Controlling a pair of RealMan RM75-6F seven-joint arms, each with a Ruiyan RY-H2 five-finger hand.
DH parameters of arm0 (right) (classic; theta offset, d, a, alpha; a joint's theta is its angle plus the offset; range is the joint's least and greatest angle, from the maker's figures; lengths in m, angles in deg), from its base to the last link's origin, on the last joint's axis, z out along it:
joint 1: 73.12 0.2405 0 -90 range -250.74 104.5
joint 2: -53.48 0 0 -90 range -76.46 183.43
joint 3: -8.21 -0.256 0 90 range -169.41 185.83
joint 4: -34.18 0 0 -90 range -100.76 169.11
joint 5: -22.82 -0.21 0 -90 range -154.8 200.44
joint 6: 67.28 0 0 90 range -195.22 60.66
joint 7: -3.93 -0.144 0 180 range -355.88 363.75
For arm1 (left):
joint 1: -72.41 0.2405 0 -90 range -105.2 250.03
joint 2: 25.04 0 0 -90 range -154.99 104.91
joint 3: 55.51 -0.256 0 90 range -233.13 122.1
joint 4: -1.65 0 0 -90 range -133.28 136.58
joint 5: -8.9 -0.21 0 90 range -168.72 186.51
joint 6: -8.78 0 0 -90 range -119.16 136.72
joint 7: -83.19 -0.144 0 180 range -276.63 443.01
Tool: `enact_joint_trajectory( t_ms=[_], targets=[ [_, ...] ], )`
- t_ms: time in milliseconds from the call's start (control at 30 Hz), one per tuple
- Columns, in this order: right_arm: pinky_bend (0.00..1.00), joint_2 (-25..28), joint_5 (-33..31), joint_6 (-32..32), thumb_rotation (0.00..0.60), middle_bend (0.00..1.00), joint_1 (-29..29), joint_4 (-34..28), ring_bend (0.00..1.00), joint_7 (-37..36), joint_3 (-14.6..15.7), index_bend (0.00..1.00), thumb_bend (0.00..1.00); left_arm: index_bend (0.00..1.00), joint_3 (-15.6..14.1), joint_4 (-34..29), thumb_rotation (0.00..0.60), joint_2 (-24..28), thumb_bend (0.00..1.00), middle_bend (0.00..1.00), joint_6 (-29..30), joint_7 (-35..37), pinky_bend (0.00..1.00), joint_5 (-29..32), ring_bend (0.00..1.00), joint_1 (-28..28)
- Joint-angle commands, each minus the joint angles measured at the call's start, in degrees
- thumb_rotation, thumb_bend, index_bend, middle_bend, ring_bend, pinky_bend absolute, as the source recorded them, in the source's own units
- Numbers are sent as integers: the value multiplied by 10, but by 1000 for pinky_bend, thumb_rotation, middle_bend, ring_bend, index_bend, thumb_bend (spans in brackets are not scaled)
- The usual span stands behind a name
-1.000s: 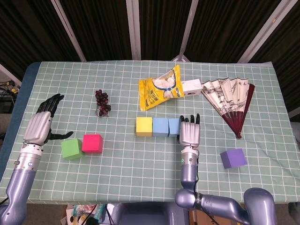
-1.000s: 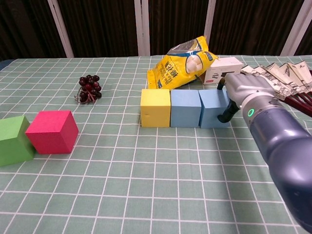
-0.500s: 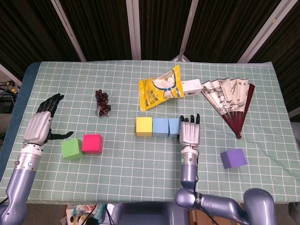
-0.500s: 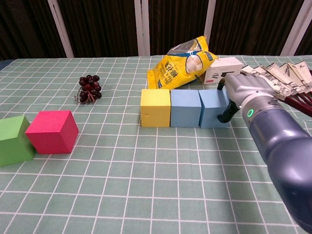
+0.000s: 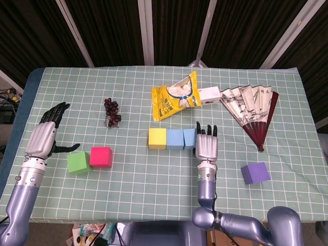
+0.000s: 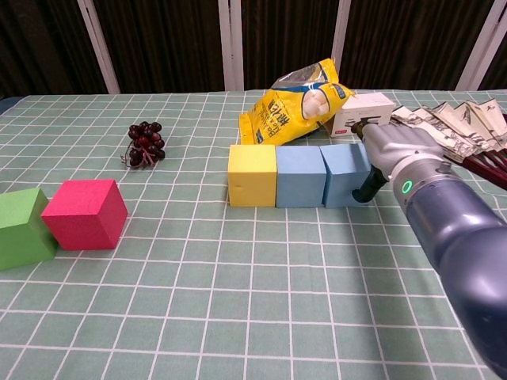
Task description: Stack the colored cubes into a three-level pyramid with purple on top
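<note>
A yellow cube (image 5: 157, 138) (image 6: 252, 175) and two blue cubes (image 5: 176, 138) (image 6: 299, 176) stand in a row mid-table, touching. My right hand (image 5: 207, 144) (image 6: 386, 154) is around the right blue cube (image 6: 342, 174), thumb at its front, fingers behind, holding nothing. A green cube (image 5: 78, 162) (image 6: 21, 227) and a red cube (image 5: 101, 156) (image 6: 85, 213) sit side by side at the left. My left hand (image 5: 45, 134) hovers open just left of the green cube. The purple cube (image 5: 255, 172) rests alone at the right front.
A yellow snack bag (image 5: 176, 96) and a small white box (image 5: 209, 95) lie behind the row. An open paper fan (image 5: 253, 113) spreads at the right rear. A bunch of dark grapes (image 5: 111, 112) lies at the left rear.
My right hand has opened slightly around the right blue cube. The cubes and my left hand have not visibly moved.
</note>
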Motion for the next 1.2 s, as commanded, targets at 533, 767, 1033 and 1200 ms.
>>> enact_joint_trajectory(
  t_ms=[533, 767, 1033, 1200],
  targets=[
    [0, 32, 3, -10, 600, 166, -24, -69, 2, 3, 15, 0, 338, 0, -1, -2, 600, 1, 125, 0, 0, -1, 0, -2, 0, 0],
    [0, 59, 12, -22, 600, 209, -47, -113, 9, -8, 31, 0, 338, 0, -4, -8, 600, 1, 125, 0, 5, -4, 0, -10, 0, 1],
    [0, 70, 15, -26, 600, 270, -58, -136, 57, -17, 39, 0, 339, 0, -5, -15, 600, 1, 126, 0, 11, -8, 0, -19, 0, 3],
    [0, 70, 12, -23, 600, 280, -60, -143, 60, -19, 40, 0, 339, 0, -6, -18, 600, 1, 125, 0, 13, -9, 0, -22, 0, 4]
  ],
)
